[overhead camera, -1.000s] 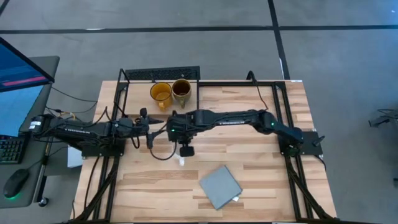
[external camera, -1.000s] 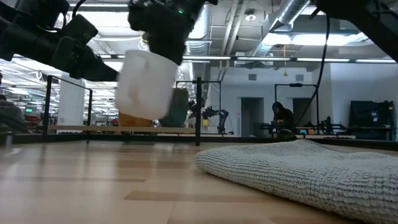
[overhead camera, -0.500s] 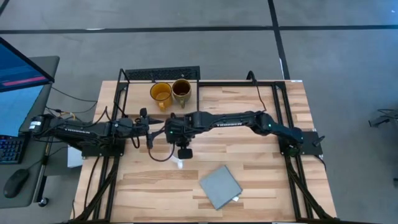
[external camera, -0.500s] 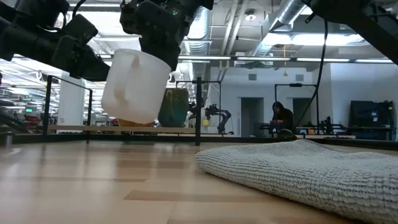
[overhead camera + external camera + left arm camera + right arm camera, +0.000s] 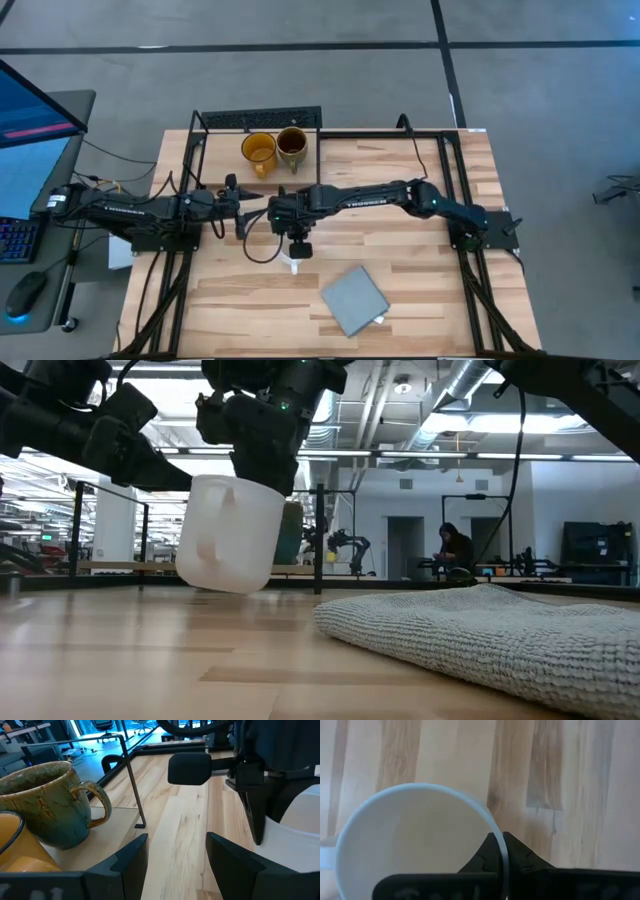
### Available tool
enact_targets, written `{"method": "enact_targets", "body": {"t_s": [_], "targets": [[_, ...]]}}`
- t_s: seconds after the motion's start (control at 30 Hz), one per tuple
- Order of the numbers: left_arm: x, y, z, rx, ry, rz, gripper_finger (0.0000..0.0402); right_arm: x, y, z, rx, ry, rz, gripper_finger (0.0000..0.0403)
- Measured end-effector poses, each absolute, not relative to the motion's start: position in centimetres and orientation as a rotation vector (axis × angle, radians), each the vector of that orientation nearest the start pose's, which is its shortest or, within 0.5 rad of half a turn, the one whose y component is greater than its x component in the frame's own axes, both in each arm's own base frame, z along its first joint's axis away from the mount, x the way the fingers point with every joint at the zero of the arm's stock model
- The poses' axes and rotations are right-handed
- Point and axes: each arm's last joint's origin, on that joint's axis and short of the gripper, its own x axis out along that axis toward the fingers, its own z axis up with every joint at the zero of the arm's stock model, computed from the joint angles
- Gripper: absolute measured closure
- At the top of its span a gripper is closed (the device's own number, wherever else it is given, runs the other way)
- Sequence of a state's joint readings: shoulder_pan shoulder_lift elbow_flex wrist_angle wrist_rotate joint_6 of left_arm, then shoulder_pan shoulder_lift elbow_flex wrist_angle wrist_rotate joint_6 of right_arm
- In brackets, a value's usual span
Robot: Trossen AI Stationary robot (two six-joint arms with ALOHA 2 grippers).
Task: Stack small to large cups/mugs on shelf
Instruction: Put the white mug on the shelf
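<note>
My right gripper is shut on the small white mug over the middle of the table. The mug hangs low and slightly tilted; whether its base touches the wood I cannot tell. The yellow-orange mug and the olive-brown mug stand upright side by side on the shelf at the far left. The left wrist view shows the olive-brown mug and yellow-orange mug close by. My left gripper waits open at the table's left, pointing toward the white mug. My right gripper pinches the white mug's rim wall, one finger inside the mug and one outside. The fingers come from above, pointing steeply down. The mug hangs below them, mouth up and slightly tilted.
A grey cloth lies on the table toward the near edge, right of the white mug. The shelf's black frame post and perforated back rail stand at the far side. A person shows far off in the room.
My right gripper has gone down toward the table with the white mug, rolling a little. The mug now hangs much lower, just above the wood, and has swung slightly in tilt on the way.
</note>
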State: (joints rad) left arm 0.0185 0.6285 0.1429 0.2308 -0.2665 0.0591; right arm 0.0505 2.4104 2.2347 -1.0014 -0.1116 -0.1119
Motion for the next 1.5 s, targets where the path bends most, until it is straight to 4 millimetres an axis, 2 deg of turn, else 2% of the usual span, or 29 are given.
{"method": "enact_targets", "body": {"t_s": [0.2, 0.37, 1.33, 1.5], "targets": [[14.3, 1.0, 17.2, 0.077, 0.274, 0.276, 0.0211, 50.3, 2.6, 20.1, -0.038, 1.192, 0.216, 0.0388], [14.3, 1.0, 17.1, 0.074, 0.284, 0.277, 0.0211, 50.2, 2.6, 19.4, -0.036, 1.202, 0.217, 0.0364], [14.2, 1.0, 17.0, 0.077, 0.3, 0.275, 0.0211, 50.5, 2.6, 19.5, -0.031, 1.172, 0.213, 0.0356], [14.2, 1.0, 16.9, 0.077, 0.301, 0.275, 0.0211, 50.5, 2.6, 19.5, -0.031, 1.171, 0.213, 0.0343]]}}
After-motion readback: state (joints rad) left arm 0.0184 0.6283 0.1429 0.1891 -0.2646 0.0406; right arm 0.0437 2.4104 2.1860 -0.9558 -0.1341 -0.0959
